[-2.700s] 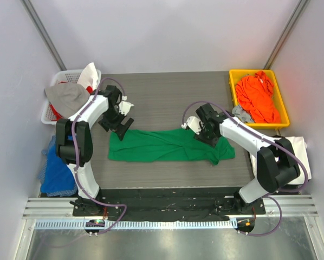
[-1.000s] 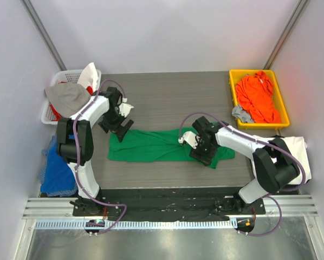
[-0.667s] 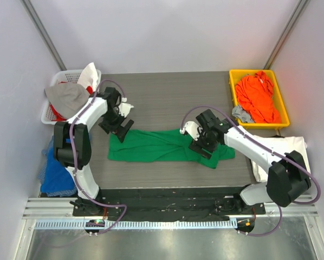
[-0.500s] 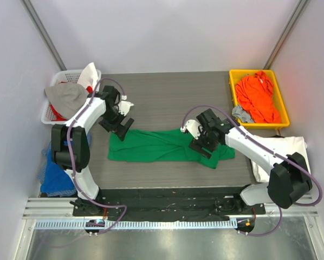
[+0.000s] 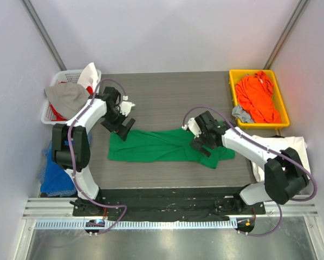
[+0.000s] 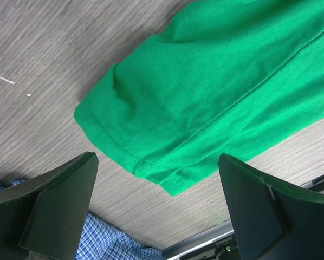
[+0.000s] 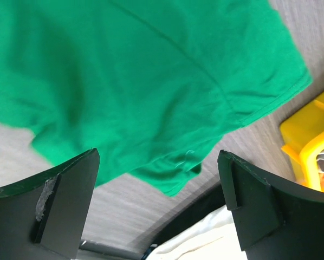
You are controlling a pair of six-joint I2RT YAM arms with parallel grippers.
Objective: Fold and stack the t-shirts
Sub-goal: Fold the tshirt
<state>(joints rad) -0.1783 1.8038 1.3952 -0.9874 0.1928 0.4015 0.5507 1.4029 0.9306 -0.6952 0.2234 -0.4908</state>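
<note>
A bright green shirt (image 5: 162, 146) lies across the middle of the grey counter (image 5: 167, 97), bunched into a long band that runs from left to right. It lies flat on the surface, and nothing holds it.

The left tool (image 5: 120, 125) hangs over the band's left end with its jaws spread wide and nothing between them. In the left wrist view, the tool (image 6: 156, 162) frames a rounded, hemmed corner of the green shirt (image 6: 205, 97) lying on the counter (image 6: 43, 65). A blue checked cloth (image 6: 108, 244) shows at the lower edge of that view.

The right tool (image 5: 201, 142) is over the band's right end, also released. In the right wrist view, its (image 7: 157, 156) two dark fingers (image 7: 70, 195) stand far apart above the green shirt (image 7: 124, 81), gripping nothing — the cloth looks to lie below them. A white cloth (image 7: 205, 238) shows at the bottom of that view.

In the upper right of the overhead view, an orange shirt (image 5: 257, 97) is heaped in a yellow bin (image 5: 262, 125). A white basket (image 5: 70, 72) in the upper left holds a grey cloth (image 5: 67, 97). A blue checked cloth (image 5: 53, 168) lies at the left edge, off the counter.
</note>
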